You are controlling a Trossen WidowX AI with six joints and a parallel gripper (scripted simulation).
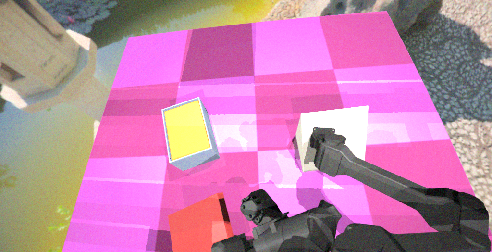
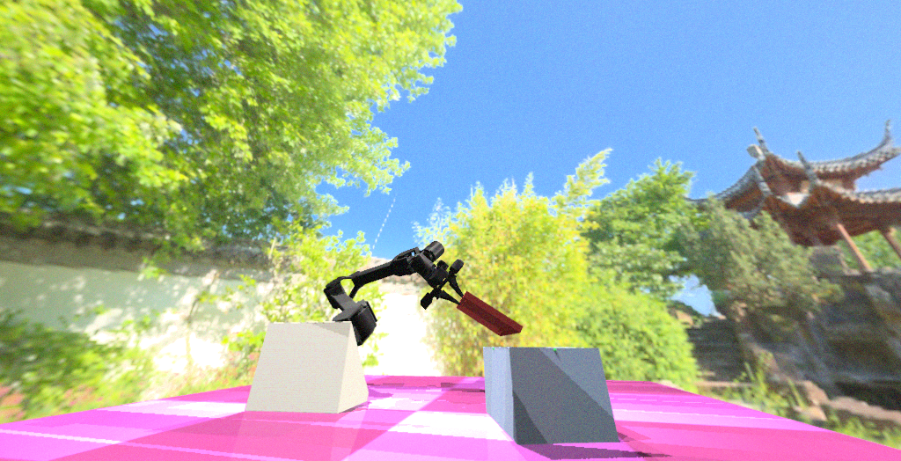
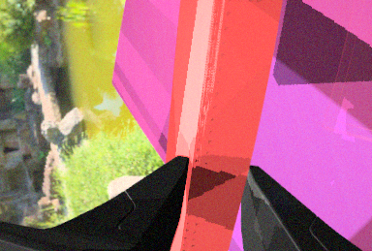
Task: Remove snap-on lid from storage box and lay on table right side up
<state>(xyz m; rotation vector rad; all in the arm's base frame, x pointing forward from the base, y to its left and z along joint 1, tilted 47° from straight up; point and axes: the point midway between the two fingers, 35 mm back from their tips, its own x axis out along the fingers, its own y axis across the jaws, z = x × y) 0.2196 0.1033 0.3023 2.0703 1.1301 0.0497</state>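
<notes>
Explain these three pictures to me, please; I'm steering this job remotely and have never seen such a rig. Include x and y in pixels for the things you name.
The machine is one black jointed arm ending in a two-fingered hand (image 3: 216,172). The top picture looks down on the pink checkered table (image 1: 289,47) (image 2: 415,420); the exterior one looks across it from the side; the wrist one looks past the fingers. A blue-grey box (image 1: 214,147) (image 2: 560,395), yellow inside and uncovered, and a whitish block (image 1: 347,119) (image 2: 302,367) stand on the table. The hand grips the red lid (image 1: 199,221) (image 2: 487,314) (image 3: 232,103), tilted in the air.

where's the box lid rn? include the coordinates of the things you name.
Red lid (image 1: 197,221) (image 2: 487,314) (image 3: 228,93) is in the gripper (image 1: 229,231) (image 2: 461,301) (image 3: 216,172), tilted in the air: exterior view, above and left of the blue-grey box (image 1: 199,160) (image 2: 560,395); top view, bottom edge, below that box.
</notes>
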